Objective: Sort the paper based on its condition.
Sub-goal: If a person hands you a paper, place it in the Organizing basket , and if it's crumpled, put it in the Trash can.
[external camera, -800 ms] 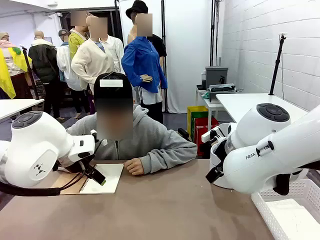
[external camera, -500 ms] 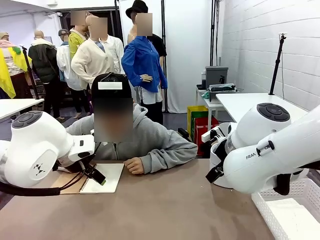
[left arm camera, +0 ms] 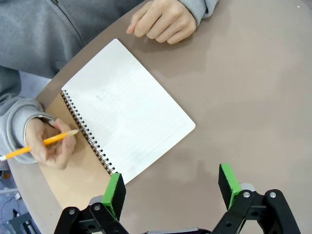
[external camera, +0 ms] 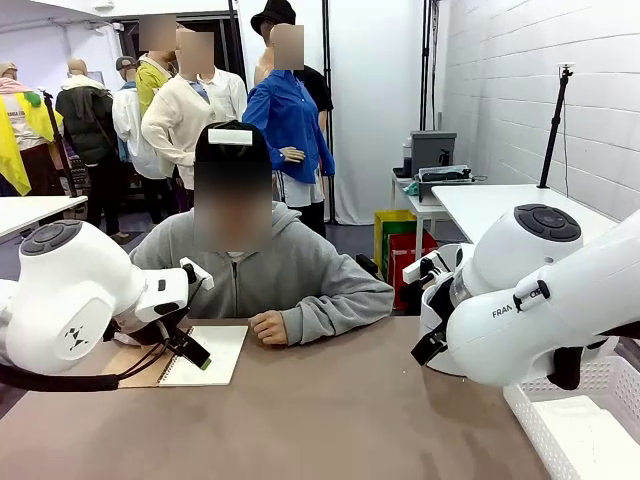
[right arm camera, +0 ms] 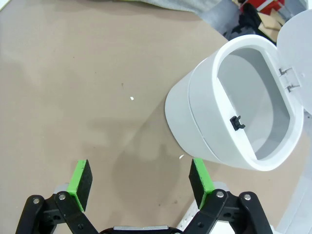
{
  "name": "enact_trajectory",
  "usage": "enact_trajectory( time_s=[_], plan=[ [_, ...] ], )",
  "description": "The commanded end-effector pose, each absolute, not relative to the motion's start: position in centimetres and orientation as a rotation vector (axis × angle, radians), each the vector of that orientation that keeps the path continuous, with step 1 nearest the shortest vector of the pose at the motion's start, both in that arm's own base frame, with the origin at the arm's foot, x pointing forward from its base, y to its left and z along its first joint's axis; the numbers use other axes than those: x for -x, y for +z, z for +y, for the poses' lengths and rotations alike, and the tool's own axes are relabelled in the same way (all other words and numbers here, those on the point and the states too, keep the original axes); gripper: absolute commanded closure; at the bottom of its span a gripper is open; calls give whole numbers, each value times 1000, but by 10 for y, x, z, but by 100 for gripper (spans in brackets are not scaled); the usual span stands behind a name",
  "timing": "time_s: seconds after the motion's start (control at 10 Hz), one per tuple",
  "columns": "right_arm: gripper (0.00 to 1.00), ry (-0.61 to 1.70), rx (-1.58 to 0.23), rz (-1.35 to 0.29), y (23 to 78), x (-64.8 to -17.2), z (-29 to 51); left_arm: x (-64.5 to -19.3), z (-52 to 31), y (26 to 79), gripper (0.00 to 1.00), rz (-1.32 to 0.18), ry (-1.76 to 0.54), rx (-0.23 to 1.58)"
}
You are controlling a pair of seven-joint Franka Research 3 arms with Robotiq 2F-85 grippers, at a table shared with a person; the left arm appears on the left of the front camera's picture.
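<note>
While the person's hand point(left arm camera: 51, 146) holds a pencil point(left arm camera: 46, 141) at the spiral notebook point(left arm camera: 73, 183), its lined page point(left arm camera: 126, 109) probably the next paper, left gripper point(left arm camera: 170, 183) and right gripper point(right arm camera: 140, 178), both spread empty, should hover clear.

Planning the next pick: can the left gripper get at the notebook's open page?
Probably yes: left gripper hangs open by the page; pencil hand on the cover, other hand beyond its corner.

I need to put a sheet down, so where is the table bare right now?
The wide middle of the table is bare, between the notebook and the white bin. Crowded: the notebook's corner, with the person's hand and pencil, and the basket at the right.
</note>
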State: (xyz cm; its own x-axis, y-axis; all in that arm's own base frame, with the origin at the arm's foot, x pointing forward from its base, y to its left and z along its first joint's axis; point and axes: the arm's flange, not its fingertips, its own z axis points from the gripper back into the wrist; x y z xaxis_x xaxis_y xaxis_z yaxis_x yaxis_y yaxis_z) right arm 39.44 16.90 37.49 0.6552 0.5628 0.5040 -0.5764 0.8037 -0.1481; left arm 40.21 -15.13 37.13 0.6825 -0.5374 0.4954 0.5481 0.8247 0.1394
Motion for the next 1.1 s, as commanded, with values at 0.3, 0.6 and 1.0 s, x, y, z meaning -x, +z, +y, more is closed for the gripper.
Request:
enact_trajectory(
  time_s=[0.3,0.6,1.0],
  plan=[
    [0,645,-26,-563,375,-394,169,-402,-151,371,0,-549,-607,21],
    [0,645,-26,-563,375,-394,169,-402,-151,371,0,-549,-607,21],
    [0,643,-36,-552,382,-391,181,-408,-151,376,0,-504,-543,-12]
  ],
)
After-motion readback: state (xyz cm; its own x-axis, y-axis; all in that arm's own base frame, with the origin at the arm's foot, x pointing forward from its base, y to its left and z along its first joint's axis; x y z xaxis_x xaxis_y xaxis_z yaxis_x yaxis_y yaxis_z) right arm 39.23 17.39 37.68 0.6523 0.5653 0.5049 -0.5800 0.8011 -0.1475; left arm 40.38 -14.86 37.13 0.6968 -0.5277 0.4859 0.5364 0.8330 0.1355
